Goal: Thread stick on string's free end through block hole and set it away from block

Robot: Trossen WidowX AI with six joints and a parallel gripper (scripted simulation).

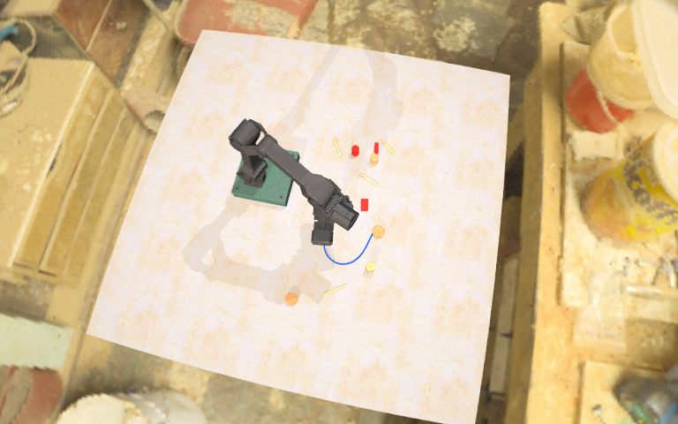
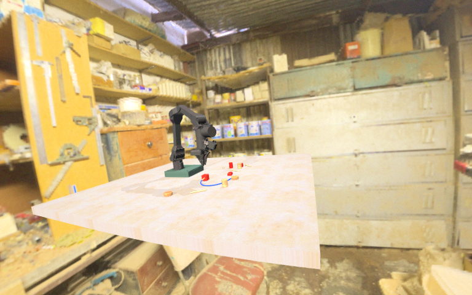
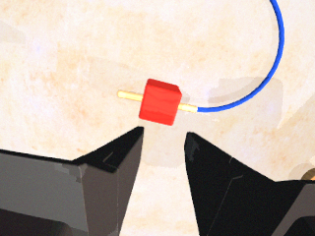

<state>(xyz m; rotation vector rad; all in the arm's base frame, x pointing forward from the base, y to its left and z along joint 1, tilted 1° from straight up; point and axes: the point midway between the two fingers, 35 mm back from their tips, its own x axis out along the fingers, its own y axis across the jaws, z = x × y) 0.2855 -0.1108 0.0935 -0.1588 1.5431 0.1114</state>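
While the hand (image 2: 204, 163) (image 3: 164, 137) hangs over the bench (image 1: 425, 339) (image 2: 243, 222), the stick (image 2: 203, 178) (image 3: 129, 94) lies in the red block (image 2: 204, 177) (image 3: 159, 102)

The wrist view shows the stick poking out at 2 opposite sides of the block, its string end on the right. From there the blue string (image 1: 343, 263) (image 2: 211, 185) (image 3: 281, 44) curves over the bench to the round wooden button (image 1: 378, 231) (image 2: 235, 177); no string shows on the block's far side.

The hand is partly open, with nothing between its 2 fingers, their tips apart and pointing down. In the top view the arm (image 1: 290, 162) (image 2: 177, 135) covers the block.

Near the button are a small red piece (image 1: 364, 205) (image 2: 230, 173) and a yellow cylinder (image 1: 370, 267) (image 2: 224, 182). A loose stick (image 1: 335, 290) (image 2: 198, 191) lies between that cylinder and an orange disc (image 1: 290, 299) (image 2: 167, 193).
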